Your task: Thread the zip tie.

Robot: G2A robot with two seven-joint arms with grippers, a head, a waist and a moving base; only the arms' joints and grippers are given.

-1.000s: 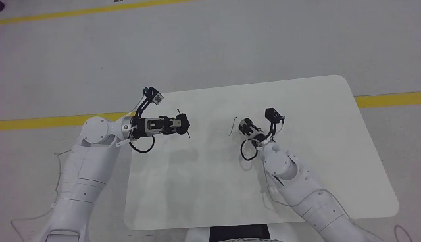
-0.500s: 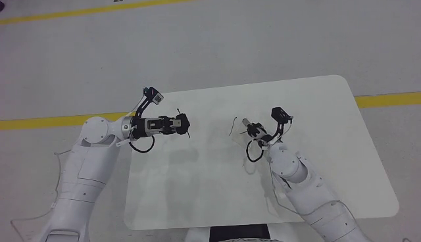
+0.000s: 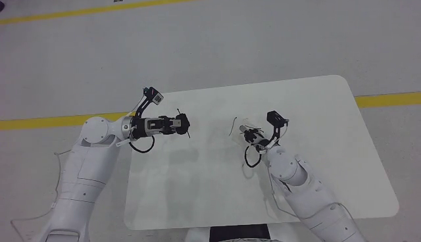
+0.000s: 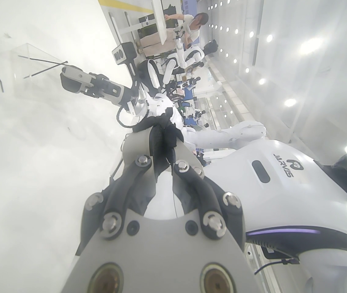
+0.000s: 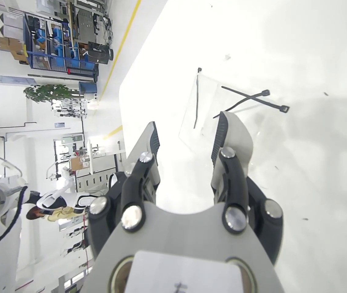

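That thin black nylon zip tie (image 4: 173, 193) is pinched crosswise in your left gripper (image 4: 162, 137), fingertips clamped on it, over the left side of the matte white table (image 3: 316, 110). It's feather-light, springy and slick, so I'd guess it swivels unless you grab close to the boxy head or just behind the tip. Your right gripper (image 5: 188, 124) hangs wide open, ribbed pads (image 5: 219, 135) bare, just above the clear plastic tray (image 5: 210, 92) mid-table. Two crossed spare ties (image 5: 250, 98) lie in it and a third tie (image 5: 197, 102) lies beside it.
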